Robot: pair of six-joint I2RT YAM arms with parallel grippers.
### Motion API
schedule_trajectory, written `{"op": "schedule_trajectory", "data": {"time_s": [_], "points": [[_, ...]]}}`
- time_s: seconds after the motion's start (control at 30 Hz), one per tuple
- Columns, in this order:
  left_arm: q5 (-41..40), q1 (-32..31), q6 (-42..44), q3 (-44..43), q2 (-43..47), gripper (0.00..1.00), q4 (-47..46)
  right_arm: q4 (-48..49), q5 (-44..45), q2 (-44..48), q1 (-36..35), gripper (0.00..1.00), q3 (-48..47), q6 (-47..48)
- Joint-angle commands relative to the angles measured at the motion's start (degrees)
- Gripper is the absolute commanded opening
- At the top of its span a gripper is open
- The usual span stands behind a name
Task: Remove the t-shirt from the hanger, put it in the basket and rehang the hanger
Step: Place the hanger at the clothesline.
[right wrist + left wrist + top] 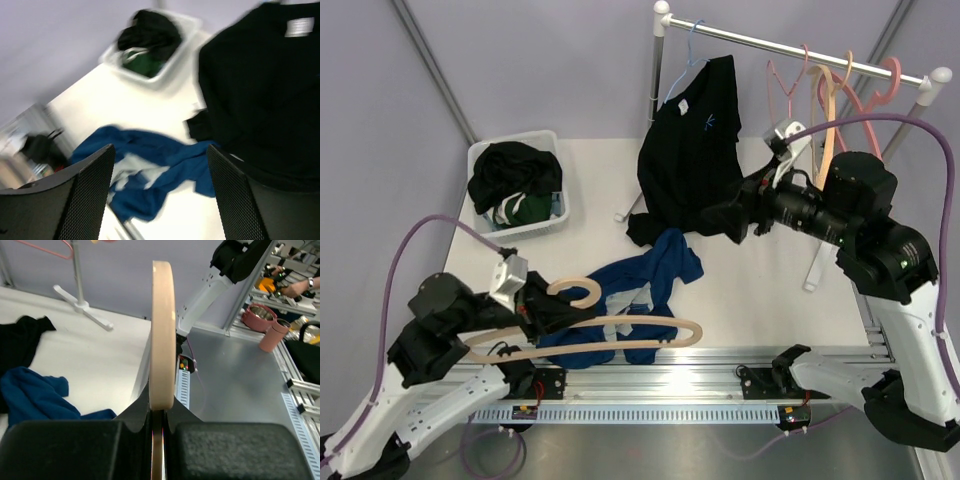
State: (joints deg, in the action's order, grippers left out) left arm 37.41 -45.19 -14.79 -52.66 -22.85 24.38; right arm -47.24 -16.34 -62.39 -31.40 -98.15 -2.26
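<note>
Blue t-shirt (645,285), one; left end effector (157,422) grips one hanger (620,345), right end effector (160,155) agape.

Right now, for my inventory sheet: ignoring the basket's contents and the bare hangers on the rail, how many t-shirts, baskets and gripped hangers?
T-shirts: 2 (black t-shirt, blue t-shirt)
Baskets: 1 (basket)
Gripped hangers: 1 (wooden hanger, left pincer)
Total: 4

2 t-shirts were counted: 1 blue t-shirt (650,280) on the table (750,290) and 1 black t-shirt (695,150) hung on 1 blue hanger (697,45). 1 wooden hanger (630,346) was seen near the front, and at least 3 more hangers (825,120) on the 1 rail (760,40). 1 basket (485,155) of clothes was noted.
</note>
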Motion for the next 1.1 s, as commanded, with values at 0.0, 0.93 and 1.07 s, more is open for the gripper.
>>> {"op": "schedule_trajectory", "data": {"time_s": [0.0,0.93,1.07], "points": [[7.2,-0.2,0.8,-0.2,-5.9,0.0,-2.9,-6.7,-22.8,-1.5,-0.7,0.82,0.1,4.1],[13.6,-0.2,-3.8,-5.8,-24.3,0.0,-18.1,-0.2,-20.6,4.2,-19.9,0.69,24.4,6.5],[13.1,-0.2,-3.7,-5.7,-24.8,0.0,-18.3,0.3,-18.0,4.2,-20.6,0.59,25.4,6.0]]}}
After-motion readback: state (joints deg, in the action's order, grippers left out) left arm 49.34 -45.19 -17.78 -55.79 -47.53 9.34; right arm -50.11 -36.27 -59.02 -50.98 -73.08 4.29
